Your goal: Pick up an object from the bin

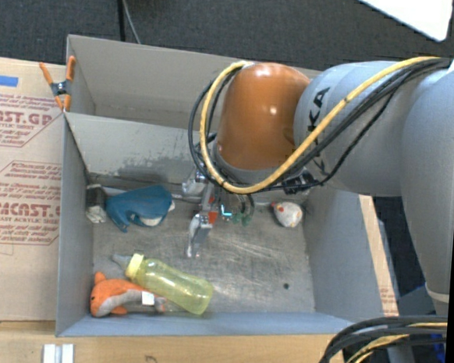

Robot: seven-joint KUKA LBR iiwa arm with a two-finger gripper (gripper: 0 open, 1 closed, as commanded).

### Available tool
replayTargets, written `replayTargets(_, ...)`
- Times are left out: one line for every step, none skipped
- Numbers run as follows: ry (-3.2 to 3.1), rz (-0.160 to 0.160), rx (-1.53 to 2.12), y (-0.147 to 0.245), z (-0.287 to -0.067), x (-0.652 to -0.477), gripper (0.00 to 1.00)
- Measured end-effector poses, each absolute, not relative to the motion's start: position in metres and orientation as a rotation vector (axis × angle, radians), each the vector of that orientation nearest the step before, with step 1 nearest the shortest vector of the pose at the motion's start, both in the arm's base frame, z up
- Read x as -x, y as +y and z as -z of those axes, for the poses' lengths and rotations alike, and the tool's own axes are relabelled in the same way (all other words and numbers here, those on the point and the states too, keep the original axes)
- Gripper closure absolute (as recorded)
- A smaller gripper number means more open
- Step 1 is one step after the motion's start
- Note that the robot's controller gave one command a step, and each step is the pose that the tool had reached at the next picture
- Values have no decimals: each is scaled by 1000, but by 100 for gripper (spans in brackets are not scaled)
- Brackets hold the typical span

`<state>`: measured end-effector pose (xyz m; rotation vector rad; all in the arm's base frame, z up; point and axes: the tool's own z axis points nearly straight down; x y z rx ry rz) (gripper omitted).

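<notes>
My gripper [197,235] hangs over the bin's middle floor, under the orange wrist cover. A blue whale-shaped soft toy [139,206] lies just to its left, near the back wall. Below it, toward the front, a yellow-green baby bottle [170,284] rests on its side. The gripper stands apart from both. A small white and red thing [288,214] sits to its right, by the back wall.
An orange plush toy [113,296] lies in the front left corner, partly under the bottle. A small grey and black object [94,203] sits against the left wall. Bare floor spreads to the right of the gripper. The arm covers the back right of the bin.
</notes>
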<state>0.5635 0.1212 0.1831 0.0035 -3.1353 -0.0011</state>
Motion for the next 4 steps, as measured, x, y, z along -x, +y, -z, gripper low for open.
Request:
replayTargets(-3143,2,-2,121,-188,-565,0)
replayTargets(-3145,3,51,143,-119,-517,0)
replayTargets(-3137,-2,-27,158,-101,-499,0)
replayTargets(-3143,3,11,162,-123,-500,0)
